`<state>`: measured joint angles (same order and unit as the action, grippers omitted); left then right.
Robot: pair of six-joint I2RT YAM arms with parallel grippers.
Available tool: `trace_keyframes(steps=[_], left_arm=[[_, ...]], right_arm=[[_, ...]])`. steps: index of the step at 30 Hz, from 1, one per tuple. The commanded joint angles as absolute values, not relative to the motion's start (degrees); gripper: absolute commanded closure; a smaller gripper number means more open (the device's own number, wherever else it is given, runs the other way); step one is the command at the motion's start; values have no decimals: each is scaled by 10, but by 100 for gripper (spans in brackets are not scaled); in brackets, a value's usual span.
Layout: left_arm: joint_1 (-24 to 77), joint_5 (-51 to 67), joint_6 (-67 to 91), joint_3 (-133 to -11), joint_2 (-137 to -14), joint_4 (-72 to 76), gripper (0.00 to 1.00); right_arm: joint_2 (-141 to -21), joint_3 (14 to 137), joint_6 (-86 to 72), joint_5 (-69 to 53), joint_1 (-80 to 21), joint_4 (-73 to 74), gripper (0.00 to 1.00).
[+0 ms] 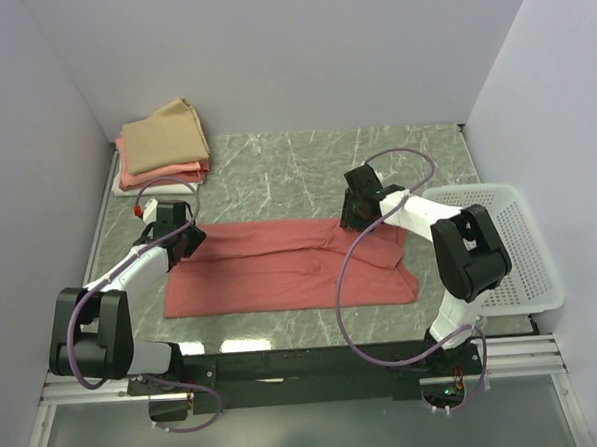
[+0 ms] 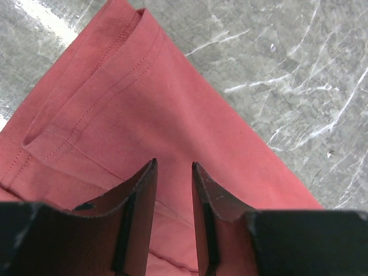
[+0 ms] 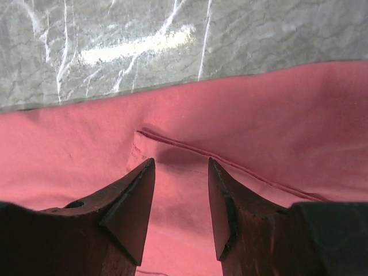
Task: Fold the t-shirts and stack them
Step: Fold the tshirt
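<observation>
Salmon-red t-shirt (image 1: 281,269) lies flat across the centre of the top view. Soft, limp cotton, so I'd pinch the stitched hems along its upper edge. My left gripper (image 2: 173,165) and right gripper (image 3: 181,162) both hover parted, holding nothing.

the top camera sits high behind the near edge of the table (image 1: 275,165) and looks down on all of it from afar. each wrist camera looks down from close by, past the left gripper (image 2: 173,167) or the right gripper (image 3: 181,164). all three views share the salmon-red t-shirt (image 1: 281,274) and the marble top.
</observation>
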<state>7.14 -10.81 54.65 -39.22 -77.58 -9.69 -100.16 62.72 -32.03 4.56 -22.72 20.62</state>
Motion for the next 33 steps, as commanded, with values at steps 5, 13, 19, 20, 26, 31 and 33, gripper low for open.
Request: trace_keyframes(steps=[5,13,19,20,26,31,33], left_arm=[[76,-107,531,-409,-781,-76,65],[76,-107,528,-408,-785,-77,65],[77,-107,531,-408,-787,-78,65],[77,-107,530,-408,-787,-79,65],[78,-106,531,-408,-787,-80,65],[78,-106,533,-405,-787,-79,66],[78,-105,533,-403,-788,-78,66]], right_arm=[[-1025,671,-323,121,-258,196,50],[-1064,693,-325,134,-272,198,50],[-1065,695,-327,140,-279,199,53],[-1062,693,-327,141,-279,199,55],[-1033,675,-331,129,-280,195,86],[-1006,652,-335,120,-281,192,100],[-991,643,-337,117,-282,189,100]])
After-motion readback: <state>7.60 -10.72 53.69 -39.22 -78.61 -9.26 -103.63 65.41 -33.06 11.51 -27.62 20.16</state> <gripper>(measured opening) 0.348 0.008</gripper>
